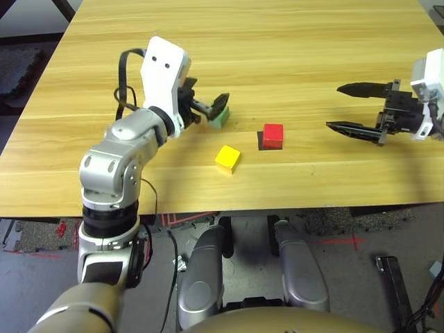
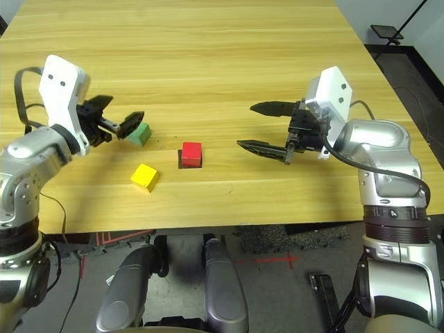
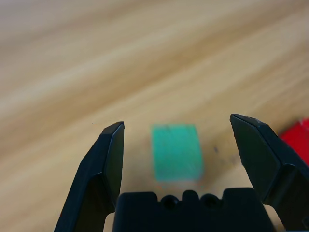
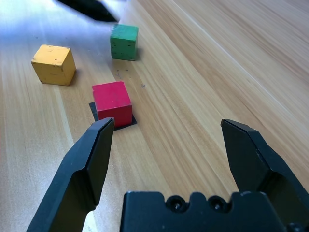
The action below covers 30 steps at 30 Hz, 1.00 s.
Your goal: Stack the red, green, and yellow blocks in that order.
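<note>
On the wooden bench (image 1: 291, 41) the three blocks lie apart, none stacked: the red block (image 2: 191, 153) sits on a flat black patch (image 4: 99, 115), the yellow block (image 2: 144, 176) lies near it toward the robot's left and closer to the robot, and the green block (image 2: 139, 134) lies farther left. The left gripper (image 2: 116, 115) hovers just beside the green block with its jaws spread and nothing between them. The right gripper (image 2: 258, 126) hangs well to the right of the red block, jaws likewise spread and empty.
</note>
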{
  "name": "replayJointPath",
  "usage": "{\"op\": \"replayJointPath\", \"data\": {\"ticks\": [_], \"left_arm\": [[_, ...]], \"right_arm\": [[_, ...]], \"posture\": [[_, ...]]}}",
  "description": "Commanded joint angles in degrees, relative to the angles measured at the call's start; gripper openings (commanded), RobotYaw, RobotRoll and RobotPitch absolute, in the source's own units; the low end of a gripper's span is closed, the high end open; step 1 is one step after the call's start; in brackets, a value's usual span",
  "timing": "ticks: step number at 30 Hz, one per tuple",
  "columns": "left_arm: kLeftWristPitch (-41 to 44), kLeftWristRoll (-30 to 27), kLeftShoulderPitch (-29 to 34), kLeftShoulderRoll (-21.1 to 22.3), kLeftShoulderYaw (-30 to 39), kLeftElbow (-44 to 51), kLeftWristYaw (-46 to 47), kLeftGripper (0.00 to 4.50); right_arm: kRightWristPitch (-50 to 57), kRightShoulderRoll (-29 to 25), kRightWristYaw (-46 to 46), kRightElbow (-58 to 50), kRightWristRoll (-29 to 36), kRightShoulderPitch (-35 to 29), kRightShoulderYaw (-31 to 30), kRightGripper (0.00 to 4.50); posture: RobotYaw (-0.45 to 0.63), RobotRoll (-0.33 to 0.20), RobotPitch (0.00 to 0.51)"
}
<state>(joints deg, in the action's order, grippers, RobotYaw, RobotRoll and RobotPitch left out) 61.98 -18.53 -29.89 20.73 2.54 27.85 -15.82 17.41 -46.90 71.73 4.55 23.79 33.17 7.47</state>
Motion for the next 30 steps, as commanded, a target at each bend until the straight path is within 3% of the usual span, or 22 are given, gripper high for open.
{"op": "replayJointPath", "data": {"ticks": [1, 30], "left_arm": [[1.4, 0.78, 0.79, -0.33, -1.31, 2.04, 1.78, 4.5], [-8.27, 4.8, 1.75, -1.04, -4.76, -8.29, 1.54, 4.5]], "right_arm": [[0.38, -0.54, 0.57, 0.15, 0.83, 0.02, -0.14, 4.46], [-0.14, 2.61, 0.21, 0.41, 0.56, 1.2, -2.34, 4.46]], "posture": [[0.23, 0.074, 0.311], [0.24, 0.069, 0.322]]}}
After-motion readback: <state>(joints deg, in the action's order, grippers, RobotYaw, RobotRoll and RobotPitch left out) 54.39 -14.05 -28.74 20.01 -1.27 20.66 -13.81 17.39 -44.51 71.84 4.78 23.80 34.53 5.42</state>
